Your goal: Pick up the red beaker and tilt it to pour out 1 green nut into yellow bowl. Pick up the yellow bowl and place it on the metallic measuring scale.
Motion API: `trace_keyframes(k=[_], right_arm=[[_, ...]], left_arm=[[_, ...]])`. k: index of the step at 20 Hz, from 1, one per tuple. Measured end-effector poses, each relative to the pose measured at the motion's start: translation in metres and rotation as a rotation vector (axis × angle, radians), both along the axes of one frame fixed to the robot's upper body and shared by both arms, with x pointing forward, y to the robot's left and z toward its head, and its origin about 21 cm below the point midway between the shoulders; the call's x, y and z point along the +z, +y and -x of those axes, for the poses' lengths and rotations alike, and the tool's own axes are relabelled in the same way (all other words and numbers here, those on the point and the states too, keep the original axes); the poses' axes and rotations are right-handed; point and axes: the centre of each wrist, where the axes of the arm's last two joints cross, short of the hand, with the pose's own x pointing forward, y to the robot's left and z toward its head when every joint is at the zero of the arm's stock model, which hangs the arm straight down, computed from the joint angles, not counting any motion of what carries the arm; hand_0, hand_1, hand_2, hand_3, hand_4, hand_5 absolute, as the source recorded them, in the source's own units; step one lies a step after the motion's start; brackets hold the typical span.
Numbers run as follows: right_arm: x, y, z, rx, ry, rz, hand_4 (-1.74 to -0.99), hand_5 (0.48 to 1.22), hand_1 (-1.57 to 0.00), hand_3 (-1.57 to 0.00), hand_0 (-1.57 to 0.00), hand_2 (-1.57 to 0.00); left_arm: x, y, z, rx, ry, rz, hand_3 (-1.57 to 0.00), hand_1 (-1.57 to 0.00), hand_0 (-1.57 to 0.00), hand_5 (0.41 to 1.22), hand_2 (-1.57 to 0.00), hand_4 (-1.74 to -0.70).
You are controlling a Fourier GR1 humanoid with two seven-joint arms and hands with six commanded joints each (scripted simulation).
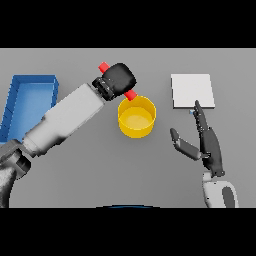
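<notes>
Meanwhile, left hand (118, 78) was curled round the tipped red beaker (131, 95) just above the yellow bowl (136, 117); right hand (207, 145) lay spread near the scale (192, 91).

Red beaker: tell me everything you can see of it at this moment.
The red beaker is mostly hidden inside the left hand, whose dark fingers are curled round it. Only two red ends show: one sticking out at the hand's upper left, the other at its lower right, above the far rim of the yellow bowl. It looks plain, smooth and bright red, held off the table and tipped well over toward the bowl. Its opening and any contents cannot be seen.
</notes>
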Motion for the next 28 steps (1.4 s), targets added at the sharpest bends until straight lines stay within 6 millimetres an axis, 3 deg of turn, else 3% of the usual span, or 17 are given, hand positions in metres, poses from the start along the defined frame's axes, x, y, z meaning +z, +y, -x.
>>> trace_keyframes(k=[6, 8, 14, 17, 19, 21, 25, 28], right_arm=[[0.000, 0.001, 0.007, -0.004, -0.030, 0.020, -1.152, 0.567, 0.00, 0.00, 0.00, 0.00], [0.003, 0.002, 0.001, -0.004, -0.024, 0.002, -1.147, 0.566, 0.00, 0.00, 0.00, 0.00], [0.002, -0.001, 0.004, -0.003, -0.037, 0.013, -1.136, 0.579, 0.00, 0.00, 0.00, 0.00], [0.004, -0.007, 0.007, -0.017, -0.050, 0.008, -1.130, 0.577, 0.00, 0.00, 0.00, 0.00], [0.004, -0.001, 0.006, -0.005, -0.047, 0.000, -1.133, 0.575, 0.00, 0.00, 0.00, 0.00], [-0.001, -0.001, 0.004, -0.023, -0.022, 0.005, -1.137, 0.568, 0.00, 0.00, 0.00, 0.00], [0.003, 0.006, 0.001, -0.014, -0.050, 0.015, -1.130, 0.554, 0.00, 0.00, 0.00, 0.00], [0.006, 0.001, 0.000, 0.009, -0.056, -0.001, -1.117, 0.554, 0.00, 0.00, 0.00, 0.00]], left_arm=[[0.009, -0.011, -0.003, -0.127, -0.119, -0.230, -1.55, -1.57, -1.57, 1.221, -1.57, -1.74], [0.009, -0.014, -0.003, -0.160, -0.140, -0.297, -1.56, -1.57, -1.57, 1.221, -1.57, -1.74], [0.000, -0.024, 0.000, -0.273, -0.220, -0.452, -1.57, -1.57, -1.57, 1.221, -1.57, -1.73], [0.008, -0.034, 0.002, -0.305, -0.284, -0.523, -1.57, -1.57, -1.57, 1.221, -1.57, -1.73], [0.016, -0.043, 0.002, -0.347, -0.331, -0.570, -1.57, -1.57, -1.57, 1.221, -1.57, -1.73], [0.035, -0.050, 0.001, -0.373, -0.368, -0.605, -1.57, -1.57, -1.57, 1.221, -1.57, -1.73], [0.112, -0.054, -0.018, -0.300, -0.487, -0.608, -1.57, -1.57, -1.57, 1.221, -1.57, -1.72], [0.157, -0.028, -0.036, -0.163, -0.544, -0.483, -1.57, -1.57, -1.57, 1.221, -1.57, -1.72]])
